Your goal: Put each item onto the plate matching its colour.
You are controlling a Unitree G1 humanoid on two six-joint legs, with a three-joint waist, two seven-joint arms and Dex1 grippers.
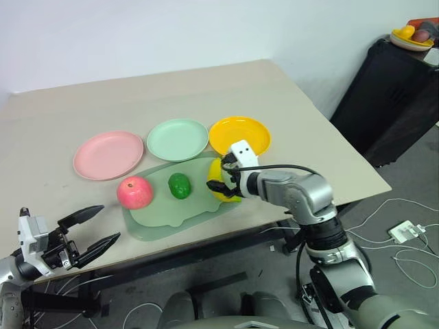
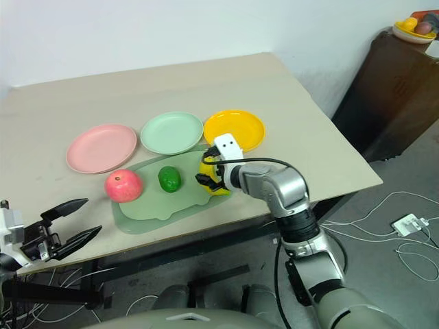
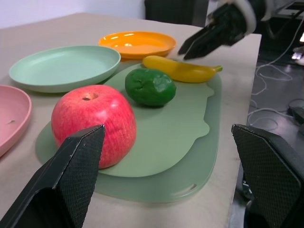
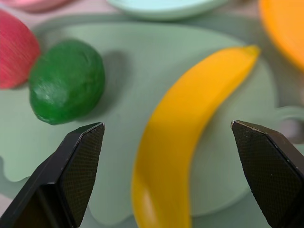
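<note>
Nearby, green fruit (image 4: 66, 80) beside banana (image 4: 185, 137)

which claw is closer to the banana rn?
Right. The right claw hangs open just above the banana, fingers either side of it. The left claw is open off the table's near-left edge, left of the apple.

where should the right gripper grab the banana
Grip the banana across its thick middle, coming down from above with one finger on each long side. It lies flat on the mat, and the open right gripper already straddles it.
</note>
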